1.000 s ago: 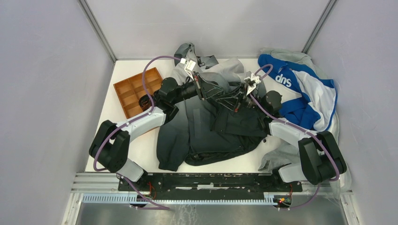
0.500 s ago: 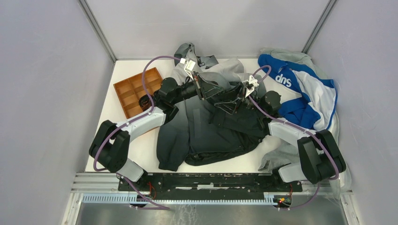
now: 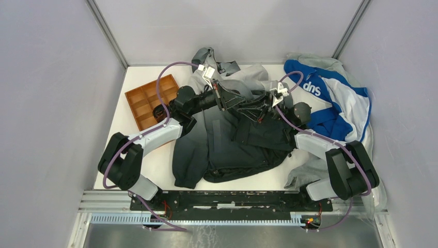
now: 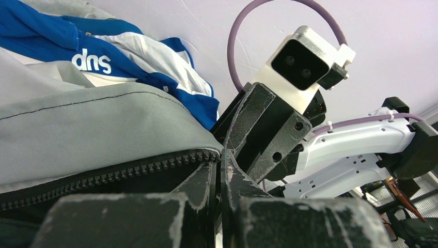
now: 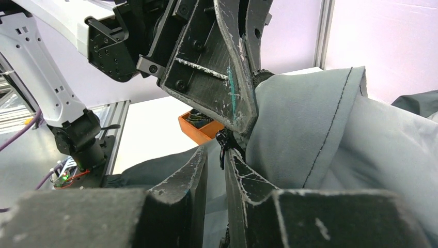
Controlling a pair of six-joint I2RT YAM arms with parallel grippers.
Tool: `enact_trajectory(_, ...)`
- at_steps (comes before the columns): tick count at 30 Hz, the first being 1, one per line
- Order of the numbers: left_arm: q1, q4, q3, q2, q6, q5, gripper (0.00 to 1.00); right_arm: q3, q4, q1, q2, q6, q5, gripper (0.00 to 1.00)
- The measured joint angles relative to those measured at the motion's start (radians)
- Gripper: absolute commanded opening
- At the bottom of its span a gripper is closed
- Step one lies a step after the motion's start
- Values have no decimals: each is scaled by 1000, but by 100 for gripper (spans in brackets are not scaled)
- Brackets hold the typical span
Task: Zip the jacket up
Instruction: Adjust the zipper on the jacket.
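Two grippers meet at the jacket (image 3: 232, 142), spread mid-frame in your top view, collar toward the top. Left gripper (image 4: 219, 160) is pressed together on the grey edge by the zipper teeth (image 4: 129, 173). Right gripper (image 5: 217, 155) shows a narrow gap with the zipper pull (image 5: 223, 147) between its tips; can't tell if it's pinched.

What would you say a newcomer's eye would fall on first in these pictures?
Most striking is the dark jacket spread mid-table, where the left gripper is shut on the zipper edge and the right gripper sits with its tips at the small zipper pull. A bright blue-and-white garment lies bunched at the far right, and an orange compartment tray sits at the far left.
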Motion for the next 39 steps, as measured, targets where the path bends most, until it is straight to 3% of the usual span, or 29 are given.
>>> enact_trajectory(6, 0, 2, 0, 0, -2, 7, 2, 0, -2, 0, 0, 9, 1, 0)
enact_trajectory(19, 0, 4, -3, 0, 23, 5, 2, 8, -148, 0, -28, 61, -6, 0)
enact_trajectory(39, -2, 147, 21, 87, 39, -60, 2, -229, -283, 7, -107, 285, 0, 0)
